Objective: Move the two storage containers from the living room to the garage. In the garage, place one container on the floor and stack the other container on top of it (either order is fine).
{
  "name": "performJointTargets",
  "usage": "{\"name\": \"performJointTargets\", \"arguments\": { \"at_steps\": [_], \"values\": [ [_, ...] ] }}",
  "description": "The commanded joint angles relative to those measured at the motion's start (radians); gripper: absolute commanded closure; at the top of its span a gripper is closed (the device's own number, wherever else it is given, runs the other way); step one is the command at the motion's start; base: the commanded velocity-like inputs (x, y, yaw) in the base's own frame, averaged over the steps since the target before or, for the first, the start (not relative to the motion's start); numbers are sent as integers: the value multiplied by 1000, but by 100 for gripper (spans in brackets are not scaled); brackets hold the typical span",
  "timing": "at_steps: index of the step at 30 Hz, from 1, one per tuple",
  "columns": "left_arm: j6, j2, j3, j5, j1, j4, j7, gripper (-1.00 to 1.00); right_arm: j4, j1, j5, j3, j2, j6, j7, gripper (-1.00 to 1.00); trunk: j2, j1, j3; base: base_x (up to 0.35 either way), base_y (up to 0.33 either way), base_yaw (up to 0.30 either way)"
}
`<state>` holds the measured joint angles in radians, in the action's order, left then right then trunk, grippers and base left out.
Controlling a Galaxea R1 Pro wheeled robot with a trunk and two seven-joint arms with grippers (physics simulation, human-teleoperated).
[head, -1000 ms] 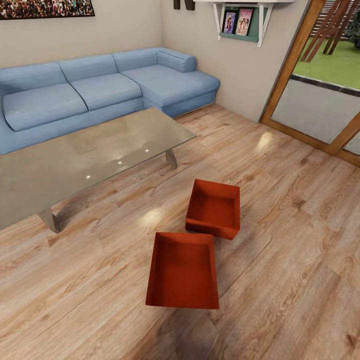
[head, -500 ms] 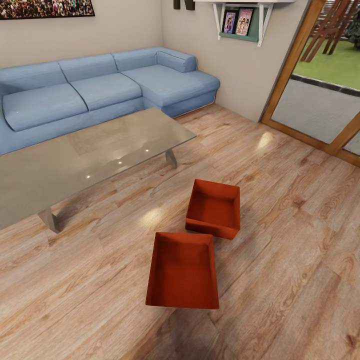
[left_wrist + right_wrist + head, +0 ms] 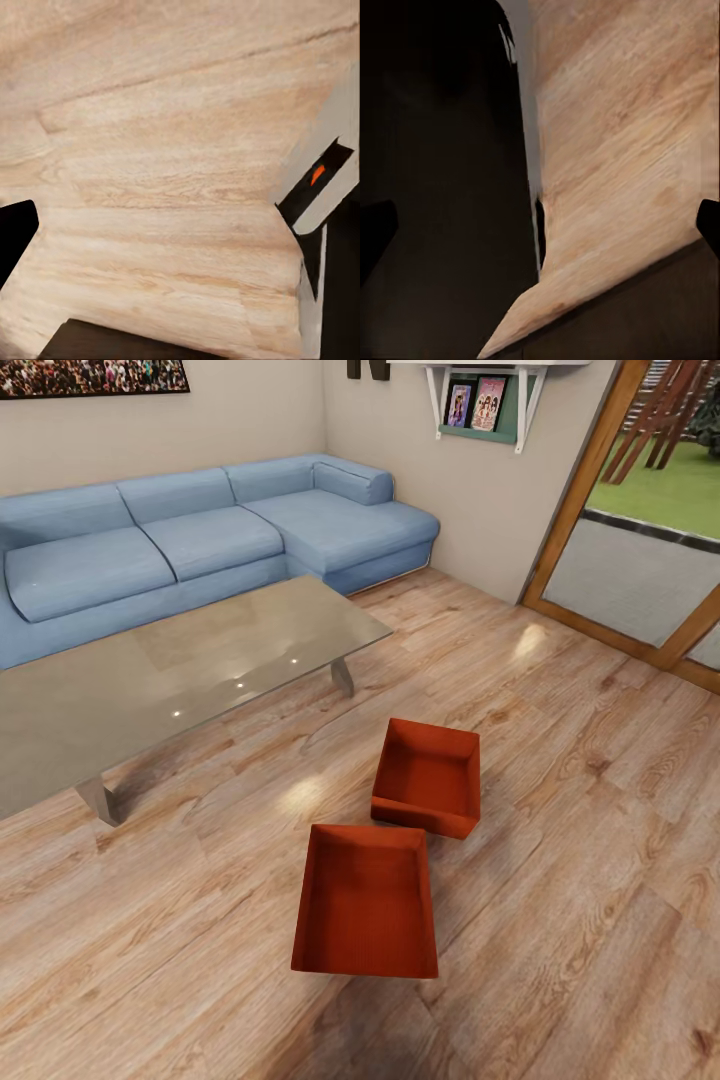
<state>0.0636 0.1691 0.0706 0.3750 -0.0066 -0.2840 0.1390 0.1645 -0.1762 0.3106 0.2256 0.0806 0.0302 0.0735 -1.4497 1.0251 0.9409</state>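
Storage containers (image 3: pixel 366 905) (image 3: pixel 428 775) lie close together on wood flooring (image 3: pixel 560 780); jaws' state perhaps unreadable, both wrists.

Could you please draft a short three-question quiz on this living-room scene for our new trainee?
1. True or false: the two storage containers, the nearer container and the farther container, are stacked one on the other.
2. Multiple choice: the containers rest on A) the coffee table, B) the sofa, C) the wood-plank floor.
3. Short answer: which side of the coffee table does the sofa stand on, seen from the head camera?

Key:
1. False; they sit side by side, open tops up and empty, apparently with a narrow gap between them.
2. C.
3. The far side, along the wall.
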Motion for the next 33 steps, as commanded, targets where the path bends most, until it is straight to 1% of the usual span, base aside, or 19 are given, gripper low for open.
{"name": "performJointTargets", "arguments": {
  "at_steps": [1, 2, 3, 4, 5, 8, 9, 12, 13, 14, 15, 16, 17, 19, 22, 24, 26, 29, 33],
  "values": [
    [39, 34, 3, 7, -5, -8, 2, -100, 8, -24, 12, -3, 21, 11, 19, -100, 0, 0, 1, 0, 0, 0],
    [72, 77, 3, 7, -20, -16, 2, -100, 12, -70, 14, -17, 44, 19, 33, -100, 0, 0, 1, 0, 0, 0],
    [80, 89, 3, 7, -28, -19, 2, -100, 13, -88, 15, -20, 49, 21, 36, -100, 0, 0, 1, 0, 0, 0],
    [96, 115, 3, 6, -64, -22, 2, -100, 10, -151, 15, -27, 59, 26, 45, -100, 0, 0, 1, 0, 0, 0],
    [110, 133, 2, 3, -157, -16, 2, -100, -4, -267, 15, -32, 66, 25, 75, -100, 0, 0, 1, 0, 0, 0],
    [120, 133, 0, -2, -263, -14, 2, -100, -13, -380, 11, -31, 65, 19, 110, -100, 0, 0, 1, 0, 0, 0],
    [124, 114, -2, -5, -361, -14, 2, -100, -15, -474, 9, -29, 62, -3, 122, -100, 0, 0, 1, 0, 0, 0],
    [124, 72, -5, -10, -497, -17, 3, -100, -16, -583, 6, -28, 55, -30, 132, -100, 0, 0, 1, 0, 0, 0],
    [117, -37, -9, -15, -582, -29, 5, -100, -17, -628, 4, -22, -51, -68, 135, -100, 0, 0, 1, 0, 0, 0],
    [116, -62, -10, -20, -589, -30, 6, -100, -18, -631, 4, -20, -78, -81, 136, -100, 0, 0, 1, 0, 0, 0],
    [114, -105, -12, -39, -598, -33, 10, -100, -22, -636, 2, -14, -124, -109, 138, -100, 0, 0, 1, 0, 0, 0],
    [109, -154, -14, -103, -606, -43, 14, -100, -29, -640, -5, -10, -169, -141, 159, -100, 0, 0, 1, 0, 0, 0],
    [76, -188, -14, -176, -610, -51, 17, -100, -33, -642, -11, -11, -193, -164, 180, -100, 0, 0, 1, 0, 0, 0],
    [0, -236, -15, -258, -614, -57, 22, -100, -36, -644, -16, -12, -210, -181, 196, -100, 0, 0, 1, 0, 0, 0],
    [-25, -271, -17, -295, -614, -52, 23, -100, -65, -639, -28, -12, -215, -186, 196, -100, 0, 0, 1, 0, 0, 0],
    [-31, -296, -19, -378, -615, -48, 24, -100, -149, -635, -93, -11, -227, -224, 164, -100, 0, 0, 1, 0, 0, 0],
    [-32, -299, -17, -441, -615, -35, 24, -100, -172, -637, -149, -11, -235, -294, 141, -100, 0, 0, 1, 0, 0, 0],
    [-34, -300, -17, -470, -615, -21, 24, -100, -186, -639, -174, -11, -238, -338, 133, -100, 0, 0, 1, 0, 0, 0],
    [-45, -299, -17, -483, -615, -17, 24, -100, -194, -638, -187, -13, -231, -359, 130, -100, 0, 0, 1, 0, 0, 0]
  ]
}}
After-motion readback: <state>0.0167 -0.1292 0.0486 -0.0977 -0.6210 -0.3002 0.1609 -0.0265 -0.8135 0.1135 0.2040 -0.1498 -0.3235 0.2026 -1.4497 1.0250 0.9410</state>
